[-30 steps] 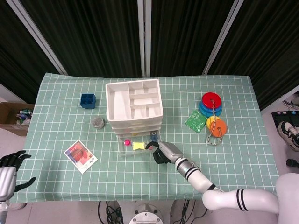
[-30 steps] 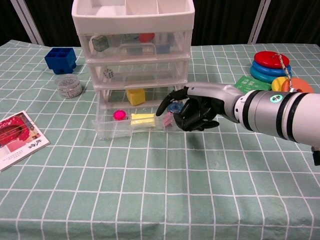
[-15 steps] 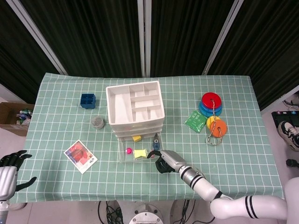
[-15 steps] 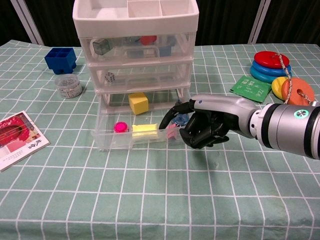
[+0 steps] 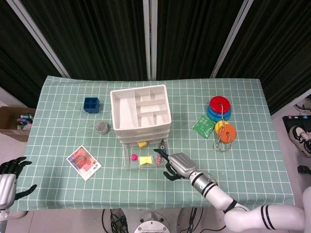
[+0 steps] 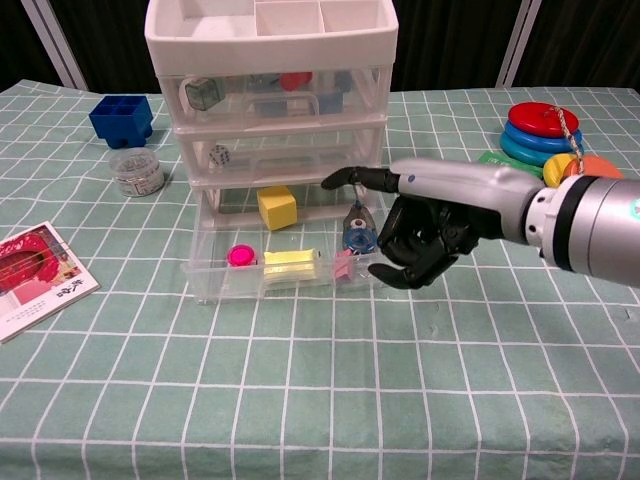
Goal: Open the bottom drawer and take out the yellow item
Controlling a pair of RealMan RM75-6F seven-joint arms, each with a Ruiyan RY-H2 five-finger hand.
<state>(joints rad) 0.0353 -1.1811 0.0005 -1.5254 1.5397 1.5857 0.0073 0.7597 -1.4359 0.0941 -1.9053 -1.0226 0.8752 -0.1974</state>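
Observation:
The white drawer unit (image 6: 268, 90) stands mid-table with its clear bottom drawer (image 6: 205, 279) pulled out. Inside lie a yellow cube (image 6: 277, 208) at the back, a flat yellow block (image 6: 290, 258) at the front, a pink disc (image 6: 239, 256) and a blue item (image 6: 358, 236). My right hand (image 6: 430, 222) hovers at the drawer's right end. One finger points out over the blue item, the others are curled in, and it holds nothing. From above, the right hand (image 5: 179, 165) sits just right of the drawer (image 5: 127, 163). My left hand (image 5: 9, 180) hangs off the table's left corner, fingers spread.
A blue box (image 5: 91, 104) and a small jar (image 5: 101, 127) stand left of the unit, with a picture card (image 5: 83, 162) nearer the front. To the right are stacked rings (image 5: 221, 109), a green packet (image 5: 203, 125) and yellow and orange rings (image 5: 225, 131).
The bottom drawer came further out with my right hand on its front. The hand has since let go, risen and now points a finger over the drawer's right end.

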